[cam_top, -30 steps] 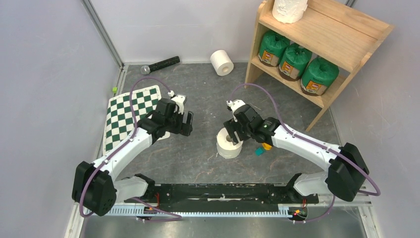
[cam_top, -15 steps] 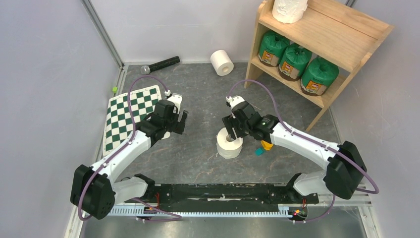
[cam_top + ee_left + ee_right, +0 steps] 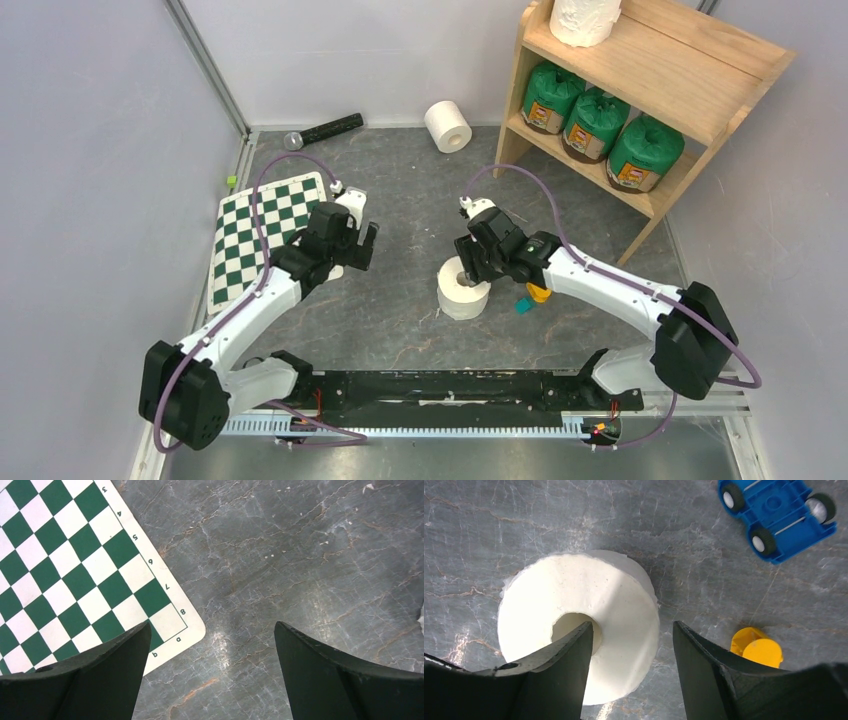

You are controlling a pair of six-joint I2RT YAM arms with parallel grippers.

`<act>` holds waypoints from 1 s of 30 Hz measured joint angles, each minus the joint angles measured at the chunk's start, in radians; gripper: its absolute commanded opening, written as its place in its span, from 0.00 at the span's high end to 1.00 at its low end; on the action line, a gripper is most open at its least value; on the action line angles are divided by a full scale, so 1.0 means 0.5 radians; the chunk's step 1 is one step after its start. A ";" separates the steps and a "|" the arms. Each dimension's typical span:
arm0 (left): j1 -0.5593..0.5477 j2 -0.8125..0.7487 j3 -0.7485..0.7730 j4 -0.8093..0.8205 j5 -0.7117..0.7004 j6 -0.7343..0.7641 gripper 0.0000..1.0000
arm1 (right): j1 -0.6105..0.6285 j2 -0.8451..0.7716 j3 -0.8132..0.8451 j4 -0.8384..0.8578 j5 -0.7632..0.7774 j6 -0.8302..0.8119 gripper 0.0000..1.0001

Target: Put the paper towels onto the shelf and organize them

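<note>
1. The shelf stands well beyond the right tool, off to its right. We see three green-wrapped rolls side by side on its lower tier and one white roll on top.
2. The left tool hangs wide open and empty over the bare desk, with the corner of the checkerboard mat just to its left.
3. The right tool's jaws are partly apart, straddling the wall of an upright white roll. One finger is over the hollow core and the other just outside. We cannot tell whether they touch it.
4. Another bare roll lies on its side well beyond both tools, near the shelf.
</note>
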 measured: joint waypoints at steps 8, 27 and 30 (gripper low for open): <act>-0.018 -0.178 0.000 0.000 0.030 -0.041 0.01 | -0.001 0.020 -0.031 -0.001 -0.016 0.095 0.78; -0.434 -0.482 0.000 -0.002 -0.124 -0.055 0.01 | -0.001 -0.169 1.054 -0.671 0.439 0.182 1.00; -0.461 -0.484 0.000 -0.002 -0.140 -0.055 0.01 | -0.001 -0.278 1.286 -0.704 0.627 0.159 1.00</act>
